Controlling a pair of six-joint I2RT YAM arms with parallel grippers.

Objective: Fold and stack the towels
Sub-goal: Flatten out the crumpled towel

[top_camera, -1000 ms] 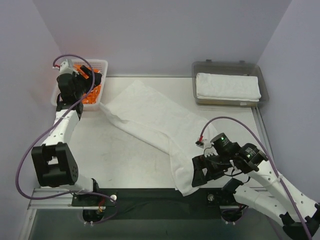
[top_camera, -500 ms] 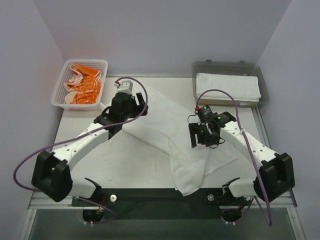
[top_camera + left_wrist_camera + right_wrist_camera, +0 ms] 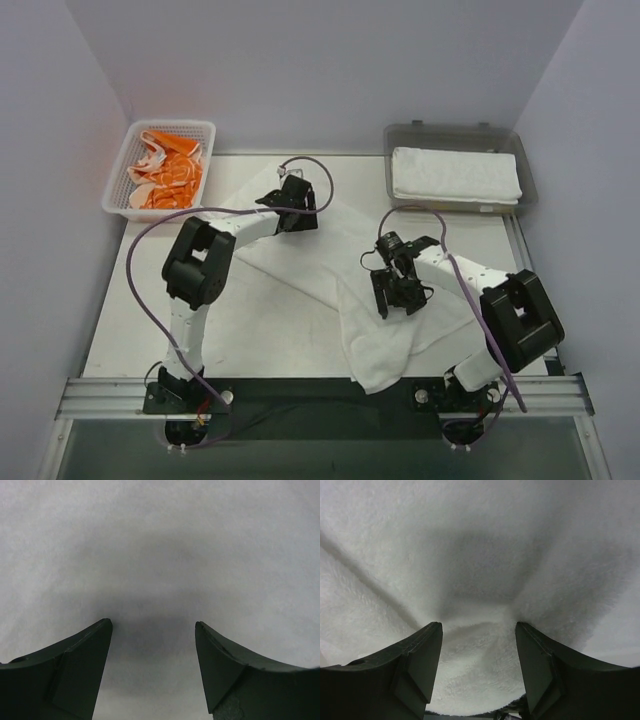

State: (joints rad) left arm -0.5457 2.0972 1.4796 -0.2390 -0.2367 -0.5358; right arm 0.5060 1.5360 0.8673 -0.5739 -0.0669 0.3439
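Note:
A large white towel [image 3: 322, 252] lies spread diagonally across the table, its lower end bunched near the front edge. My left gripper [image 3: 292, 202] hovers low over its upper end. In the left wrist view the left gripper [image 3: 152, 622] stands open, with only flat white towel [image 3: 160, 540] beneath it. My right gripper [image 3: 397, 296] presses down on the towel's lower middle. The right wrist view has the right gripper [image 3: 478, 624] with its jaws apart, tips sunk into the terry towel [image 3: 480, 545], and a ridge of cloth bulging between them. A folded white towel [image 3: 455, 172] lies in the tray. An orange-and-white towel [image 3: 165, 172] fills the basket.
The white mesh basket [image 3: 205, 128] stands at the back left. The grey translucent tray [image 3: 527, 190] stands at the back right. Purple cables loop from both arms above the table [image 3: 150, 300]. Lilac walls close in the sides and back.
The left arm swung from the basket onto the towel's upper end. The right arm came in from the front edge onto the towel's middle, and its jaws narrowed.

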